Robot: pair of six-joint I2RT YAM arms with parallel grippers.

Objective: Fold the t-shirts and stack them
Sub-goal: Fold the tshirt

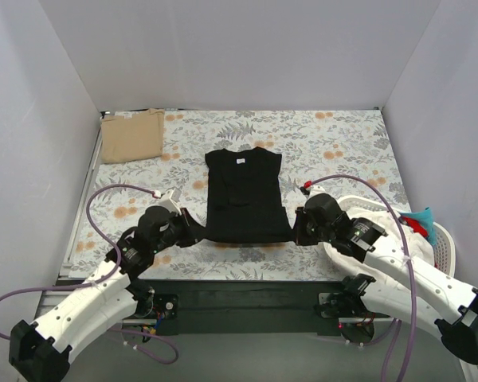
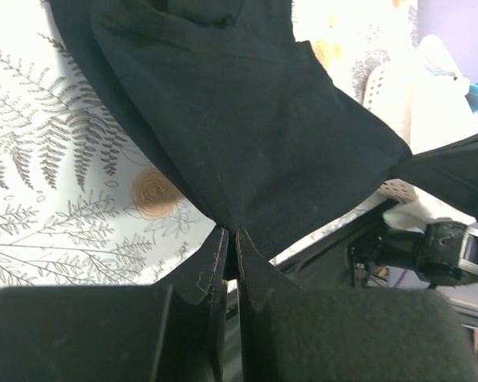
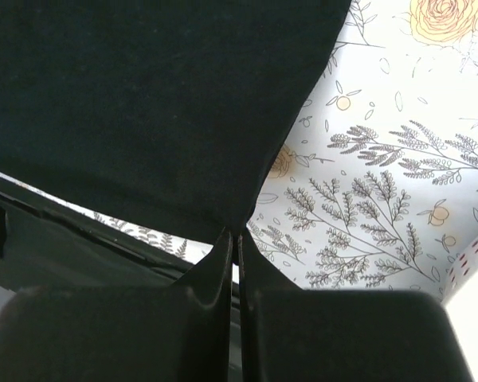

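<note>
Two grippers clamp the near hem of a black t-shirt [image 1: 245, 195] lying collar-away at the middle of the floral cloth [image 1: 342, 147], its sleeves turned in so that it reads as a narrow rectangle. The left gripper [image 1: 196, 232] has its fingers together on the hem's left corner, and the right gripper [image 1: 297, 227] on the right corner, both at the cloth's near edge. A tan t-shirt [image 1: 132, 135], already folded, sits at the cloth's far left corner, well apart from the black one.

The cotton looks light and limp. It drapes and puckers toward each pinch, so it will likely sag in the middle unless both corners travel together. The corners are the sensible place to hold it.

Only the top view shows the whole garment, its small white label [image 1: 240, 160] near the collar, and the tan shirt. Only the wrist views show the grips themselves, with fabric fanning out from closed fingertips. The left wrist view also catches a white basket [image 2: 381, 86] just off the cloth's right side.
</note>
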